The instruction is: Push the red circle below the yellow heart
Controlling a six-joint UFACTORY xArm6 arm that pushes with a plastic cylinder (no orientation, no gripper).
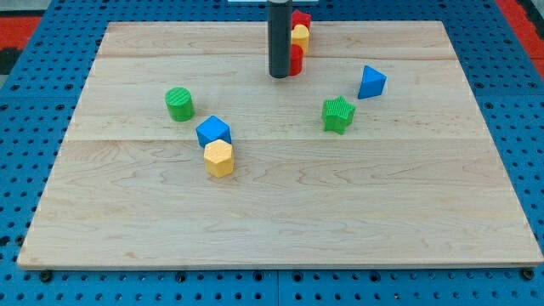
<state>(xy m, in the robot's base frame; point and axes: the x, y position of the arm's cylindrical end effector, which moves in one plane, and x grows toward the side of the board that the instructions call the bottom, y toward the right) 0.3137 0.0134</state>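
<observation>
The tool is a straight dark rod with no jaws, so nothing is gripped; its lower end, my tip [279, 76], is seen near the view's top, just left of a stacked-looking cluster of three blocks. The nearest of these, a red block [297, 59] taken to be the red circle, lies touching or almost touching the rod's right side and is partly hidden by it. Directly above it in the view sits a yellow block [300, 35], presumably the yellow heart, and above that another red block [302, 19], its shape not made out.

The task looks close to done. The main risk is judged to be a further push upward or rightward, by which the red circle would be driven into the yellow heart and the whole cluster shifted toward the bench [408, 221] edge at the view's top. A glancing contact could also slide the circle sideways out of line.

Well apart lie a blue triangular block [371, 82], a green star-like block [338, 114], a green cylinder [179, 104], a blue cube [213, 131] and a yellow hexagonal block [219, 158].
</observation>
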